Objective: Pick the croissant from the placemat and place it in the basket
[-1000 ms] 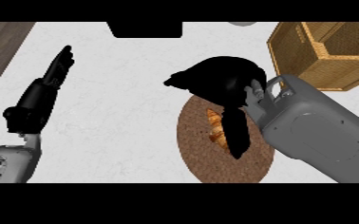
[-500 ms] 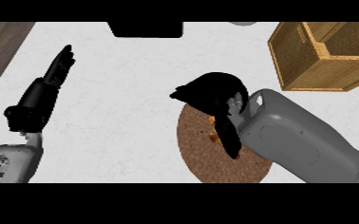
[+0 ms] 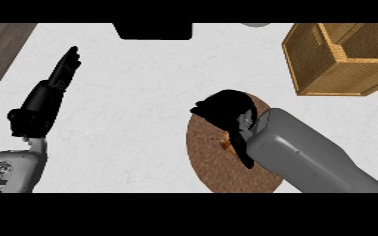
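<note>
Right hand lowered over the croissant on the placemat

Head view: the croissant (image 3: 229,142) lies on the round brown placemat (image 3: 210,167) at lower centre, mostly hidden under the right hand (image 3: 225,109). Its fingers are curled down over the pastry; whether it is actually clasped cannot be told. The croissant is judged light, soft and flaky, best taken across its thick middle. The basket (image 3: 325,75) sits at upper right, well apart. The left hand (image 3: 52,92) rests straight-fingered at the left.

No readable text, labels, brands, numbers or signs anywhere: none on the white marbled counter (image 3: 148,110), the round brown woven placemat (image 3: 214,165), or the light wooden slatted basket (image 3: 325,65) at the counter's far right corner.
</note>
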Tool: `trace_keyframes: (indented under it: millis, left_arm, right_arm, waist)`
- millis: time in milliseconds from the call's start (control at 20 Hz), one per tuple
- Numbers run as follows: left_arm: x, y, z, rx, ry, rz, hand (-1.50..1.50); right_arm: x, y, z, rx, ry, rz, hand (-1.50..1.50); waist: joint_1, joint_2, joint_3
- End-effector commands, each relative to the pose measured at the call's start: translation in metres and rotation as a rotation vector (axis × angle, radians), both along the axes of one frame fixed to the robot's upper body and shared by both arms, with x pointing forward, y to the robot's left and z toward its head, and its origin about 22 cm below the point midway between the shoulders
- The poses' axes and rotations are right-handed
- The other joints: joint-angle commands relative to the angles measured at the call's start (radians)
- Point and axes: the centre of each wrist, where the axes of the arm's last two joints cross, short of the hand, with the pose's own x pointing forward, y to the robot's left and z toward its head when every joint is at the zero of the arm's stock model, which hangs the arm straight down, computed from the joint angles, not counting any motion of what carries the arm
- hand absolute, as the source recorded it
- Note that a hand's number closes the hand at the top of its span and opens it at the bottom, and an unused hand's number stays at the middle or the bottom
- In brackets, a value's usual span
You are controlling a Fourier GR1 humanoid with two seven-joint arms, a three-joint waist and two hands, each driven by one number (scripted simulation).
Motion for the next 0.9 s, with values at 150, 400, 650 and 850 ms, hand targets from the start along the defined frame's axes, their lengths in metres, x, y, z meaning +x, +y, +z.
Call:
trace_keyframes:
  millis: [150,400,650,850]
  left_arm:
    - [0.005,0.008,0.011,0.021,0.000,0.007,0.00]
    - [-0.002,0.007,-0.006,0.019,-0.014,0.020,0.00]
    - [-0.008,-0.010,-0.002,-0.008,-0.011,0.001,0.00]
    - [-0.001,0.003,0.011,0.021,-0.011,0.012,0.00]
  right_arm:
    - [-0.010,-0.004,-0.018,0.013,-0.022,-0.014,-1.50]
    - [-0.011,-0.018,-0.055,0.040,-0.048,0.020,-1.50]
    - [0.003,-0.026,-0.057,0.054,-0.053,0.006,-1.50]
    - [0.012,-0.033,-0.059,0.061,-0.025,-0.020,-1.50]
  waist:
    - [-0.004,-0.002,0.000]
    - [-0.002,0.000,0.000]
    - [0.000,-0.001,0.000]
    - [-0.001,-0.001,0.000]
